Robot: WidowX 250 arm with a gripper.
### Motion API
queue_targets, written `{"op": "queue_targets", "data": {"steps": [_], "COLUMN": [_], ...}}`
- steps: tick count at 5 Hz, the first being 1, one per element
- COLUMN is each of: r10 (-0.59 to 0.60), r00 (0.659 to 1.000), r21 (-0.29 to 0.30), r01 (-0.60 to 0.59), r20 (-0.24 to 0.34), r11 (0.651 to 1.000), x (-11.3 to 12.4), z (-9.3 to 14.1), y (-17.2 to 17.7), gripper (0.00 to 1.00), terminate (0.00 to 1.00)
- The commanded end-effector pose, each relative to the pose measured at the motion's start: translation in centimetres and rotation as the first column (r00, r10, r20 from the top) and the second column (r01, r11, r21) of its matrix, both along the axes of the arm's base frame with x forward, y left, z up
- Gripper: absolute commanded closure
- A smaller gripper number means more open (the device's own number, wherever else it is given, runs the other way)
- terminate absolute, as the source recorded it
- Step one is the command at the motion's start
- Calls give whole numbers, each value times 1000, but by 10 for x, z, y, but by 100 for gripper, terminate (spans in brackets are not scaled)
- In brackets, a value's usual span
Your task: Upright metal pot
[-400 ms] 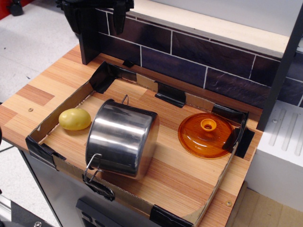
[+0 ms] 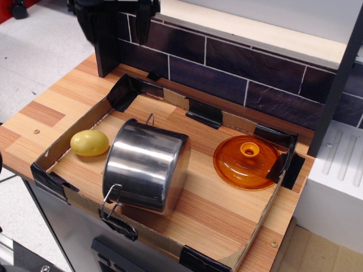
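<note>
Change: the black robot gripper (image 2: 116,20) at the top left edge of view has crept slightly downward compared with the moment before; everything on the desk sits exactly where it did.

Fingers: two dark fingers (image 2: 142,21) hang apart with a clear gap between them, holding nothing, well above and behind the pot.

Pot: the shiny stainless-steel cylindrical pot with thin wire loop handles (image 2: 146,166) lies tipped on its side near the front left of the cardboard-walled wooden desk (image 2: 221,218), base toward the right, one wire handle poking over the front wall.

Neighbours: a small yellow potato (image 2: 89,143) rests just beside the pot on its left; a round orange translucent lid with a knob (image 2: 247,162) lies flat to the right, well apart from it.

Meaning for the task: I'd say nothing has begun yet. The pot is untouched and not upright, and the arm must first come down and forward to reach it.
</note>
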State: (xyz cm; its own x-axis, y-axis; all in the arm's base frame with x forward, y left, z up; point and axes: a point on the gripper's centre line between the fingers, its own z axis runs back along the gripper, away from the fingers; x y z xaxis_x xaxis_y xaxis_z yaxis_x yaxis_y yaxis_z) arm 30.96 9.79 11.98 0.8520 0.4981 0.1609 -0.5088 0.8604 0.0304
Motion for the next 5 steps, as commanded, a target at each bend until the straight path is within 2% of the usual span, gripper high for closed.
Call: {"op": "queue_targets", "data": {"steps": [1, 2, 3, 5], "r10": [-9, 125, 175, 181], "r00": [997, 972, 948, 923], "r21": [-123, -271, -306, -358], "r01": [0, -178, -255, -305], "r20": [-78, -200, -264, -339], "r11": [992, 946, 917, 882], "x": [-34, -44, -47, -46], "z": [21, 18, 6, -24], "y": [-13, -20, -22, -31], "gripper": [0, 0, 0, 0], "terminate": [0, 0, 0, 0]}}
